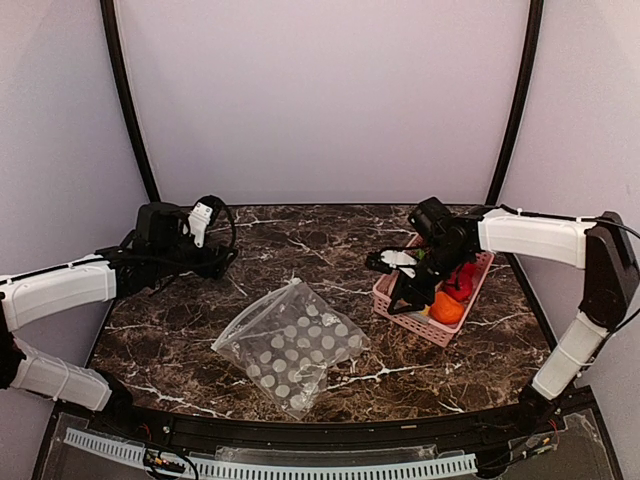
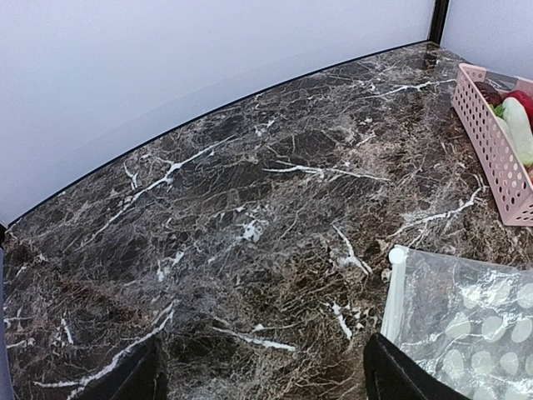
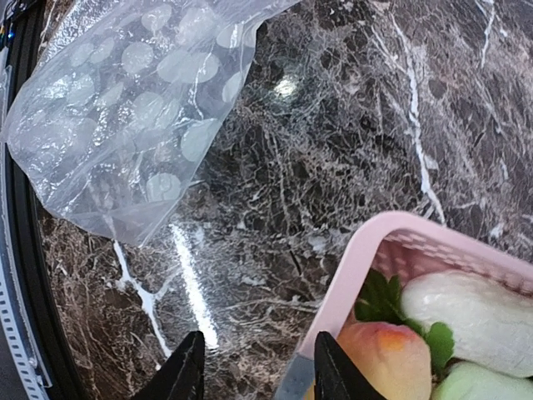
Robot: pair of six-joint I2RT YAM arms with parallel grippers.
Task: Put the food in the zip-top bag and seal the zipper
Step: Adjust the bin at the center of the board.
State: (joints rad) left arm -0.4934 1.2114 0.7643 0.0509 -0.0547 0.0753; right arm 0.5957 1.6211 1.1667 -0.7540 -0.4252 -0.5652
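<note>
The dotted zip-top bag (image 1: 290, 345) lies flat and empty at the table's middle. Its zipper (image 2: 393, 292) edge faces the back left. The food sits in the pink basket (image 1: 478, 280) at the right: an orange (image 1: 447, 308), a red ball (image 1: 460, 285), a white radish (image 3: 475, 312) and a yellowish piece (image 3: 383, 358). My right gripper (image 3: 260, 375) is open and empty over the basket's near-left rim (image 3: 366, 275), one finger beside the yellowish piece. It also shows in the top view (image 1: 405, 295). My left gripper (image 2: 266, 383) is open and empty, above the table left of the bag (image 2: 466, 325).
The dark marble table (image 1: 330, 240) ends at a black raised edge at the front. White walls stand close behind and at both sides. The basket (image 2: 491, 158) with a radish (image 2: 518, 129) and a dark purple piece (image 2: 491, 93) shows at the left wrist view's right edge.
</note>
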